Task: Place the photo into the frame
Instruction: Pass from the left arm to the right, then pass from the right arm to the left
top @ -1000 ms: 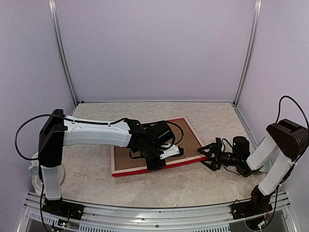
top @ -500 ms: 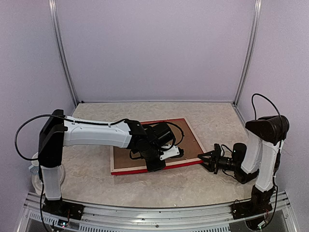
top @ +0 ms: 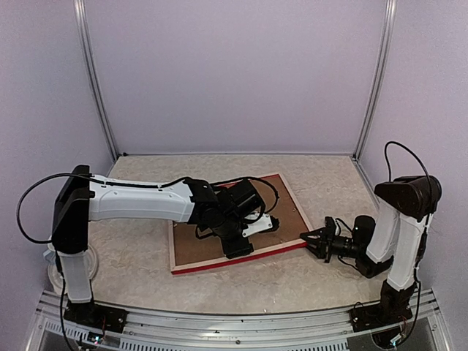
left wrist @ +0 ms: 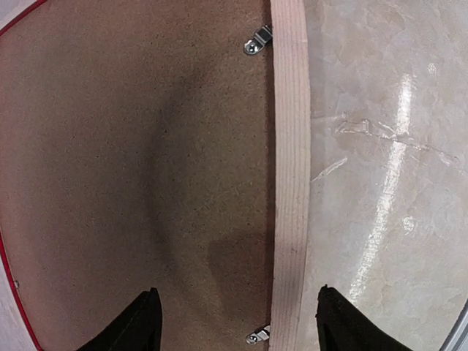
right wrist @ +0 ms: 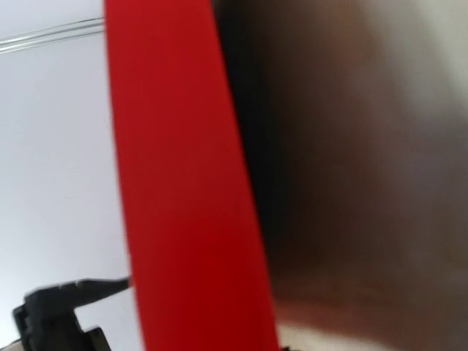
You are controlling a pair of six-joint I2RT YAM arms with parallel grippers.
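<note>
The frame [top: 201,266] lies back up on the table, its red outer edge toward me, and a brown backing board [top: 194,245] fills it. The photo is hidden. My left gripper [top: 245,238] hovers over the board near the frame's near edge. In the left wrist view it [left wrist: 241,325] is open, its fingertips [left wrist: 142,322] straddling the pale wood bar [left wrist: 290,146] without touching it. My right gripper [top: 311,243] is at the frame's right corner. In the right wrist view the red edge [right wrist: 183,183] runs close up between its jaws.
Two small metal turn clips [left wrist: 254,45] sit on the board beside the wood bar. A white round object [top: 53,267] rests by the left arm's base. Booth walls and metal uprights [top: 369,80] close the table at the back and sides.
My left gripper has opened above the board. The right arm folded in and its gripper closed on the frame's right corner. The frame has swung slightly on the table.
</note>
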